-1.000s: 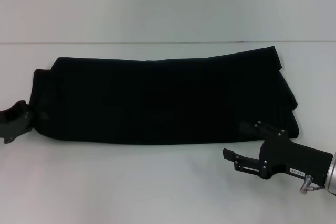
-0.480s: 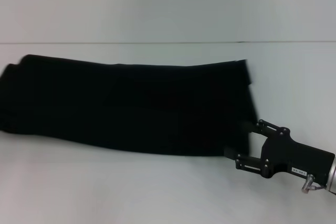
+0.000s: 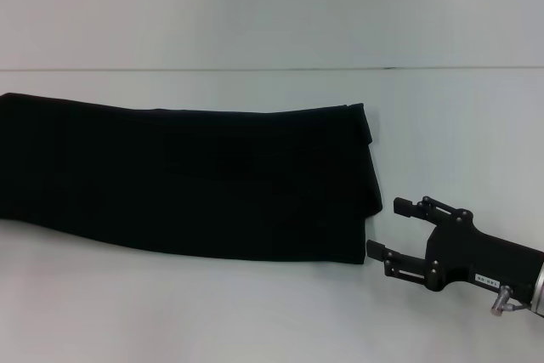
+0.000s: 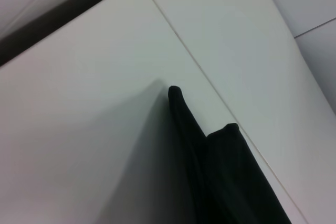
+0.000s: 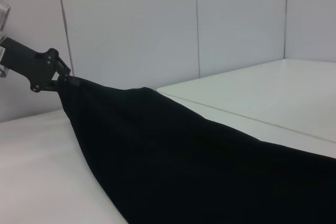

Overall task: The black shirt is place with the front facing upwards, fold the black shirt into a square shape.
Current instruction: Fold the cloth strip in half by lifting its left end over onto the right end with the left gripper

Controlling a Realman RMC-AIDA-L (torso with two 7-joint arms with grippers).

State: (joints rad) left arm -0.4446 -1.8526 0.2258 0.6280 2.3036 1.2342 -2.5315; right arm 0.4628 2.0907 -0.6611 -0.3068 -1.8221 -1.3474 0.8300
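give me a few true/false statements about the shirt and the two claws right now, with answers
1. The black shirt lies as a long folded band across the white table. True.
2. The right claw is clamped on the shirt's edge. False: it is open, just off the shirt's right end, gripping nothing.
3. The left claw grips the shirt's far end. True, as the right wrist view shows.
4. The FREE! lettering faces up. False: only plain black cloth shows.
5. The shirt's left end runs out of the head view. True.
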